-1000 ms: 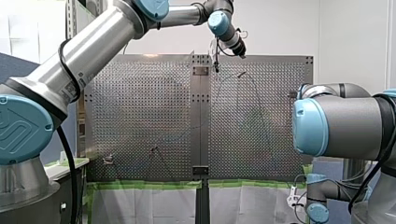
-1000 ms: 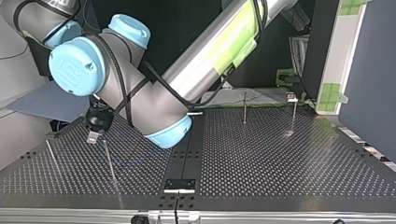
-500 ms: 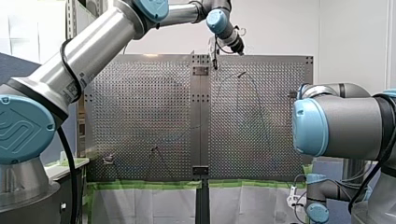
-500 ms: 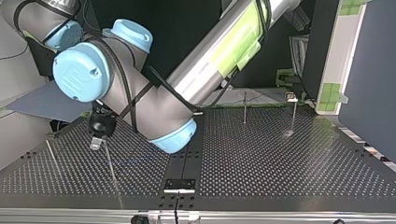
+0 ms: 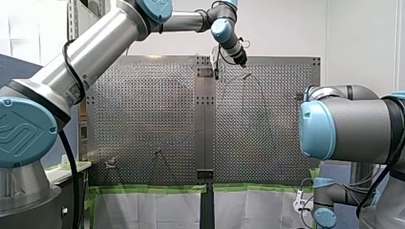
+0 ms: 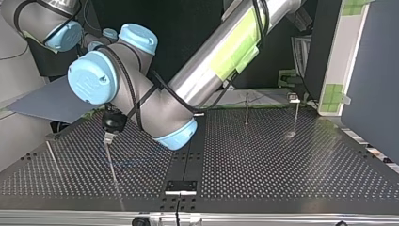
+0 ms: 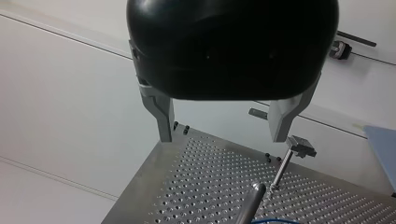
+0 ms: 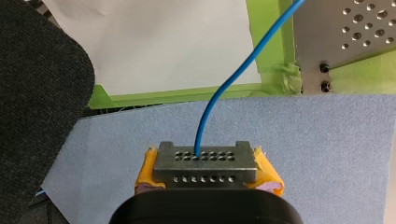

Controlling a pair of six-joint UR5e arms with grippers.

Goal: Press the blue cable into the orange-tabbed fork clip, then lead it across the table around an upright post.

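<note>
Perforated steel surface point(image 7: 210, 186) lies under my left pincer point(image 7: 223, 137), its metal fingers point(image 7: 161, 116) spread wide, empty; a slim round post point(image 7: 252, 200) stands just ahead. My right pincer point(image 8: 205, 171) clamps a drilled grey block point(image 8: 205, 161) trailing the thin blue cable point(image 8: 224, 88). Likely the routing step: next, descend and pinch cable beside the post.

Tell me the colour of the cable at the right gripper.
Blue. The cable shows best in the right wrist view, rising from the grey block that my right gripper holds.
</note>
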